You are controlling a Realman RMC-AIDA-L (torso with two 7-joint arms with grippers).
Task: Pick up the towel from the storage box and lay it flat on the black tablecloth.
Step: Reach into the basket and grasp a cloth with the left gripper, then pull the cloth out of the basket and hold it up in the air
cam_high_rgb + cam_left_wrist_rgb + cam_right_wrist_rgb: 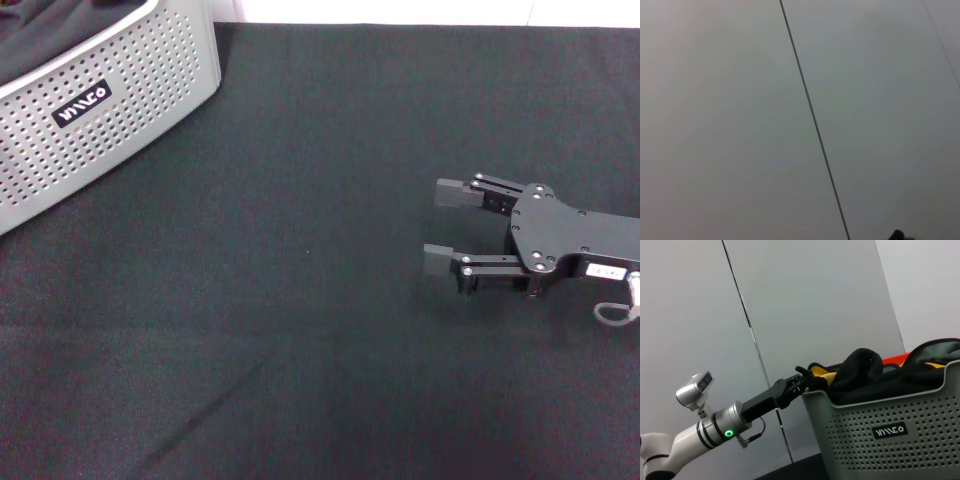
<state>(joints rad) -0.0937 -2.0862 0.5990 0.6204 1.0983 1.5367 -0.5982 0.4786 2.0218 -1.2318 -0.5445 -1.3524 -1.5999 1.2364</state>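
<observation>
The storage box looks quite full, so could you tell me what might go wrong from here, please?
1. The left hand reaches into a heap at the rim of the storage box, where yellow towel fabric lies against a dark cloth; it may lift the wrong piece, or both.
2. The box may tip or slide on the black tablecloth if fabric snags.
3. The right hand hovers open, idle.

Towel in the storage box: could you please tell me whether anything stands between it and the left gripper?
Nothing visible: the left gripper is at the storage box rim, against a yellow fold of the towel; a dark cloth is heaped just beyond. The right gripper hovers over the black tablecloth.
</observation>
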